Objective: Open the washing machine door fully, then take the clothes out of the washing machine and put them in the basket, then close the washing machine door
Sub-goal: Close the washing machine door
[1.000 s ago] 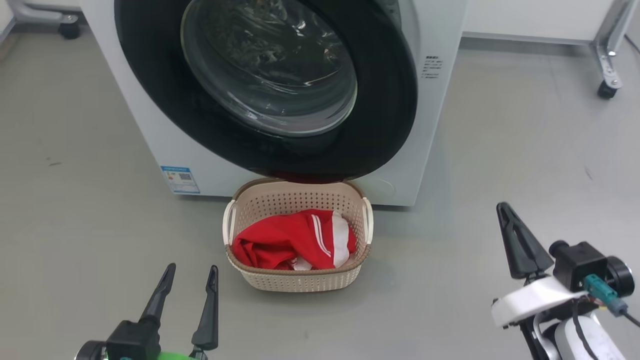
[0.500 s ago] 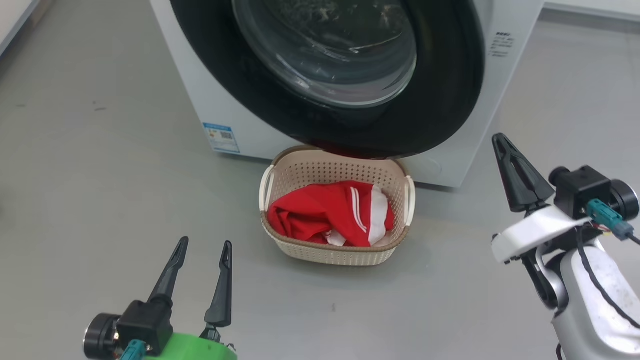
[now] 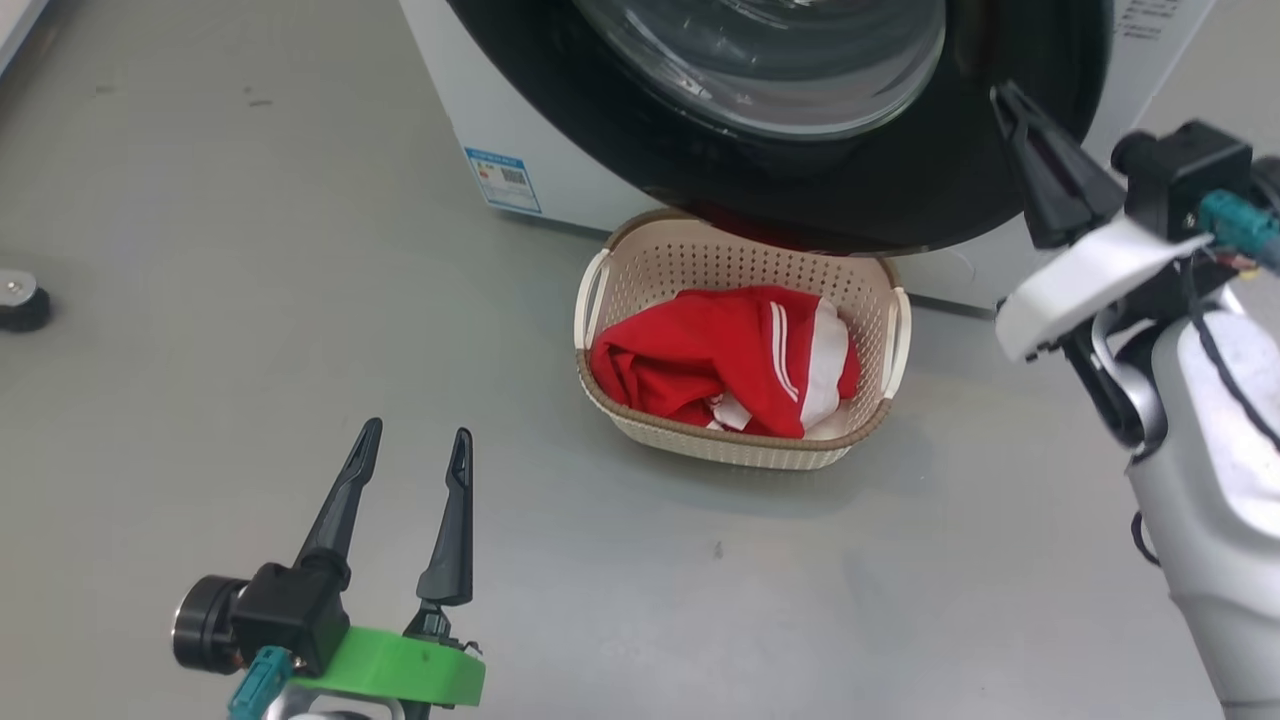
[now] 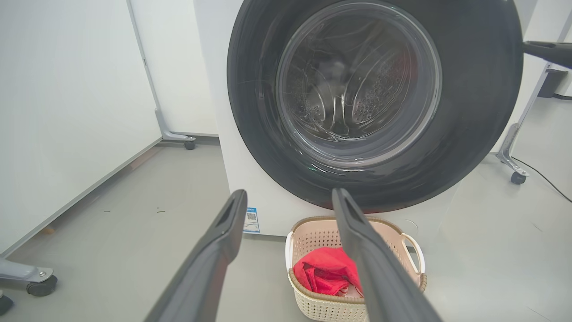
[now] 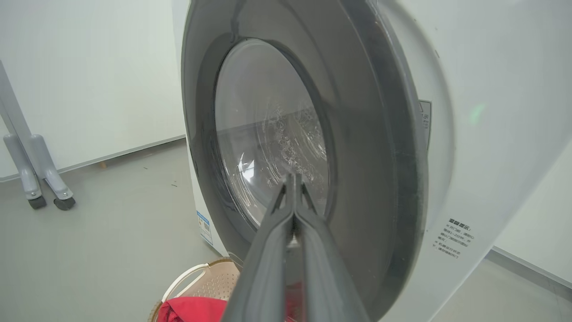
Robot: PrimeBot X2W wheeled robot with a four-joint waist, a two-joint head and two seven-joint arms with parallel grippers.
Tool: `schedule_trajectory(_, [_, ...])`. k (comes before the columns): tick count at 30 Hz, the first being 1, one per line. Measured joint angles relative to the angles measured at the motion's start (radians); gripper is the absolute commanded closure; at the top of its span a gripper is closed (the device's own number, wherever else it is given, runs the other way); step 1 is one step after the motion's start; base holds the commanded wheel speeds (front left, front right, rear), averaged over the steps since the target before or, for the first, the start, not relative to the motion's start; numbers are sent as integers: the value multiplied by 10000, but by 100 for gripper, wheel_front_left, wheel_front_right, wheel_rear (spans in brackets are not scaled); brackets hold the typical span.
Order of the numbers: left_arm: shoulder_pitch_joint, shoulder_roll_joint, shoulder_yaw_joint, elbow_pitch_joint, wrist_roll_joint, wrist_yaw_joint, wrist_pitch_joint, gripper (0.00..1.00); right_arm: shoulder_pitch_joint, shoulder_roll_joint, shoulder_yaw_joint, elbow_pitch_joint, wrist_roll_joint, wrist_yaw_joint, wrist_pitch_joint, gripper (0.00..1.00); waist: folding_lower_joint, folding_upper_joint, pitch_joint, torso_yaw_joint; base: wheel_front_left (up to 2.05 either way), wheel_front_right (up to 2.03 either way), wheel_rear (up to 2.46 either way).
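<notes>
Floor: grey, with small cream holey plastic basket (image 3: 740,455) holding soft red-and-white clothes (image 3: 720,350).
Door: round black-rimmed glass door (image 4: 375,183) looks partly open.
Right end effector (image 5: 290,178): fingers together, by the rim — probably to push.
Left end effector (image 3: 417,430): fingers apart, empty.

clothes (image 3: 730,355) in basket (image 3: 745,452), before washing machine (image 3: 470,110)
</notes>
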Motion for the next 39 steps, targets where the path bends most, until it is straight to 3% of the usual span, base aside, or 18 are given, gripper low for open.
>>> schedule_trajectory(20, [-848, -249, -245, 174, 35, -96, -253, 0, -2468, -165, 169, 1275, 2278, 0, 464, 100, 0, 0, 1248, 424, 0, 0, 0])
schedule_trajectory(39, [-1225, -428, -552, 514, 50, -186, -353, 0, -3790, -1202, 671, 2092, 2615, 90, 608, 100, 0, 0, 1602, 604, 0, 0, 0])
